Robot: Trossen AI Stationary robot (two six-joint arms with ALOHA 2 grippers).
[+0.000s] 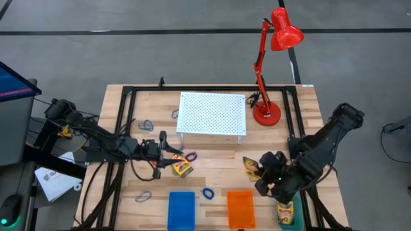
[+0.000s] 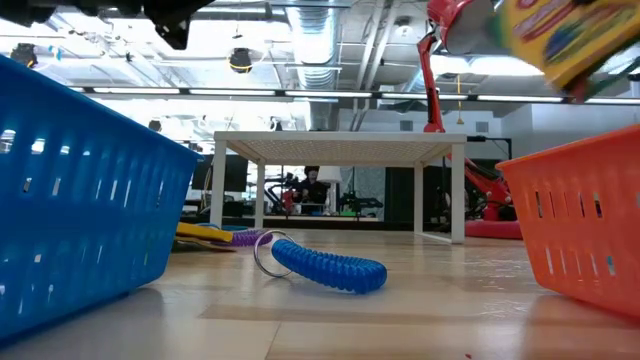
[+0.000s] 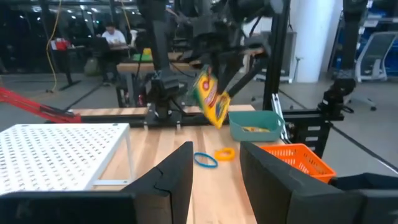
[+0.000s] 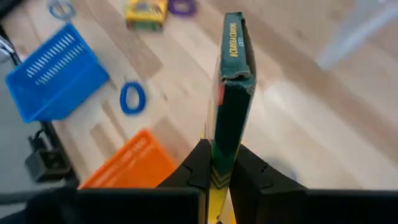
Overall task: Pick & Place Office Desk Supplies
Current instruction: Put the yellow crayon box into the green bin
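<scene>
Three crayon boxes show. The right gripper [image 1: 257,171] pinches one crayon box [image 1: 250,167] in the air, at twelve o'clock from the orange basket [image 1: 241,209]. Next it must go over the green bin and let go. The left gripper [image 1: 166,156] stands open, by another box [image 1: 182,167].

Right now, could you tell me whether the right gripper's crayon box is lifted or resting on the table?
Lifted: the right gripper is shut on the crayon box, which hangs clear above the table.

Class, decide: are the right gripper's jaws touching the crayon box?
Touching. The right wrist view shows the right gripper with both jaws pressed against the faces of the upright crayon box.
</scene>
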